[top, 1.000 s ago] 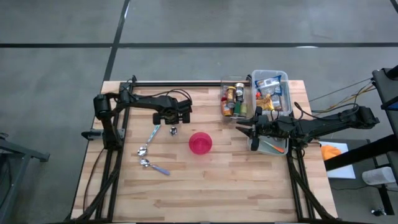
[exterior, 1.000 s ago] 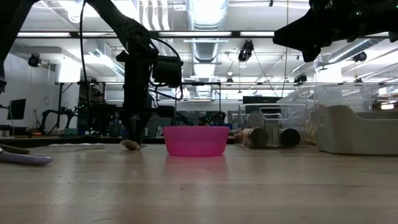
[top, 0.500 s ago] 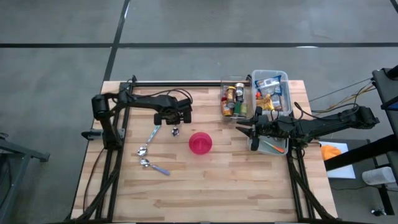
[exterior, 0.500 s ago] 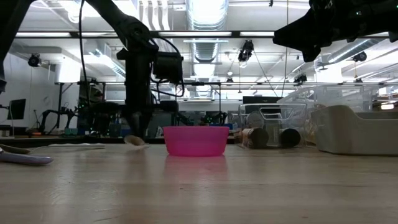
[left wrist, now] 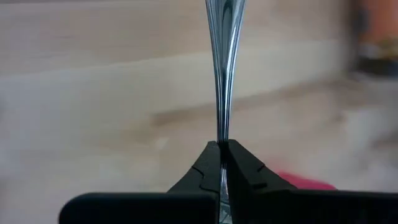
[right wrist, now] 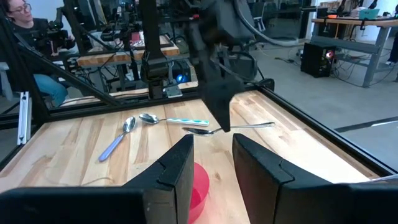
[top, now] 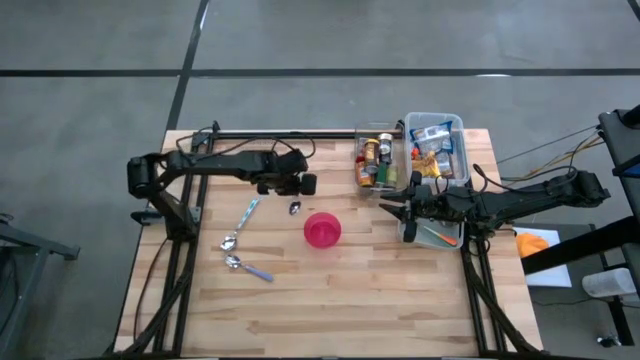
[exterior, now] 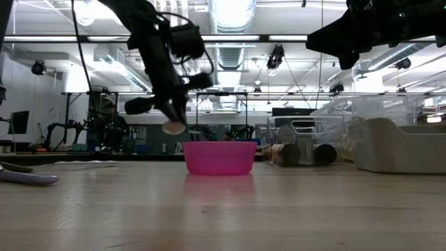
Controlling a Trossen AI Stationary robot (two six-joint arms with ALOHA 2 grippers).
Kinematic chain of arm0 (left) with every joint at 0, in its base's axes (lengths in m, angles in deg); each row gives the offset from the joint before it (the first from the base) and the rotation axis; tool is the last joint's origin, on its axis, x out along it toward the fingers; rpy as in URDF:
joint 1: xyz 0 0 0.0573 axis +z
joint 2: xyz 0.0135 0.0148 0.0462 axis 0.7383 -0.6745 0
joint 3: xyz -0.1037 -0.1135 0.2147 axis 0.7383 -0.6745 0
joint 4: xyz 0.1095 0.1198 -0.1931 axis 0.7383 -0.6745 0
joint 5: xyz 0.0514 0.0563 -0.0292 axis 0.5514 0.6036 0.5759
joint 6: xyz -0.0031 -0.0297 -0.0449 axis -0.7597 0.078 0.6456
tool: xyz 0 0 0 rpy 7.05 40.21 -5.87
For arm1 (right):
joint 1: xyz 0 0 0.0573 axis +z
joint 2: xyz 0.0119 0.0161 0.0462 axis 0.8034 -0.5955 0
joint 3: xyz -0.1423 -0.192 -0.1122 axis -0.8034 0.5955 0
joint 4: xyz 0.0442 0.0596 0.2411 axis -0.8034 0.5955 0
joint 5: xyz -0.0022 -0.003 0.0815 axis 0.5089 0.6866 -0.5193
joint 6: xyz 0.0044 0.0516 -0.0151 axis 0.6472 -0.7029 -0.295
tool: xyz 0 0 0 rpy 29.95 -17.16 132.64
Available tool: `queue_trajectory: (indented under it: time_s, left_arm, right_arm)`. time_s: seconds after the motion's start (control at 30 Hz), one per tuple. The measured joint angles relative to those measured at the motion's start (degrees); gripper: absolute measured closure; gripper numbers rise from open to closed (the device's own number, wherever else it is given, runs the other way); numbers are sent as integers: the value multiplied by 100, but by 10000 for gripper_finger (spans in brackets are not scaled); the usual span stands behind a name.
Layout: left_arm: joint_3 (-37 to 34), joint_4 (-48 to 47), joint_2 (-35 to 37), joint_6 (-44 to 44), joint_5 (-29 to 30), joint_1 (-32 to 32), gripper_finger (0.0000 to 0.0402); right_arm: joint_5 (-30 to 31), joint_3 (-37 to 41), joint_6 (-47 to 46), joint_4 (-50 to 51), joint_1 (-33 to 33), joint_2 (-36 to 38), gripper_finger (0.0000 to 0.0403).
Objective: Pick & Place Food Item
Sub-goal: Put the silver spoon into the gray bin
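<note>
A metal spoon (right wrist: pixel 242 127) hangs above the wood table (top: pixel 330 300), its bowl (top: pixel 294 208) showing just left of the pink bowl (top: pixel 322 230). My left gripper (top: pixel 292 194) is shut on it, and the low view shows the spoon's bowl (exterior: pixel 174 128) well above the table, level with the pink bowl's (exterior: pixel 219 157) left side. My right gripper (top: pixel 400 212) hovers at the table's right, beside the bins, its fingers apart around nothing (right wrist: pixel 212 142). Jars and food packets lie in the bins (top: pixel 437 148). My left gripper pinches the spoon's thin handle (left wrist: pixel 222 134) between its two fingers, on the stretch close to the bowl (right wrist: pixel 225 129). The fingers come slanting down from above and lie across the handle. The spoon is lifted clear and lies about level, bowl toward the table's near edge.
Two more spoons lie at the left, one blue-handled (top: pixel 243 218) and another nearer the front (top: pixel 246 266). Two clear bins (top: pixel 377 158) stand at the far right. An orange item (top: pixel 440 238) lies under the right arm. A person (right wrist: pixel 25 37) sits beyond the table.
My left gripper has risen and moved a little toward the pink bowl, tipping as it went. The spoon, whose bowl lay on the table, is now lifted clear.
</note>
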Motion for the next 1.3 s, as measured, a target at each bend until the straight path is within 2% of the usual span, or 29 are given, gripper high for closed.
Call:
queue_trajectory:
  time_s: [0.27, 0.43, 0.57, 0.63, 0.8, 1.13, 1.3]
  left_arm:
    - [-7, 915, 374, 69, -212, -600, 400]
    - [-7, 1475, 393, 665, -195, -1000, 400]
    - [-7, 1929, 335, 774, 231, -1350, 400]
    - [-7, 2192, 251, 775, 434, -1507, 400]
    - [-7, 2985, -30, 733, 450, -1785, 400]
    - [0, 3810, -726, 1095, -156, -2152, 400]
    - [324, 3953, -1038, 1094, -214, -2403, 400]
  right_arm:
    - [-1, 0, 0, 0, -2, 1, 293]
    - [1, 0, 0, 0, 0, 0, 293]
    - [-1, 0, 0, 0, -2, 0, 293]
    - [-1, 0, 0, 0, -2, 0, 293]
    - [1, 0, 0, 2, 0, 2, 293]
    - [-1, 0, 0, 0, 0, 0, 293]
    - [1, 0, 0, 28, 0, 6, 293]
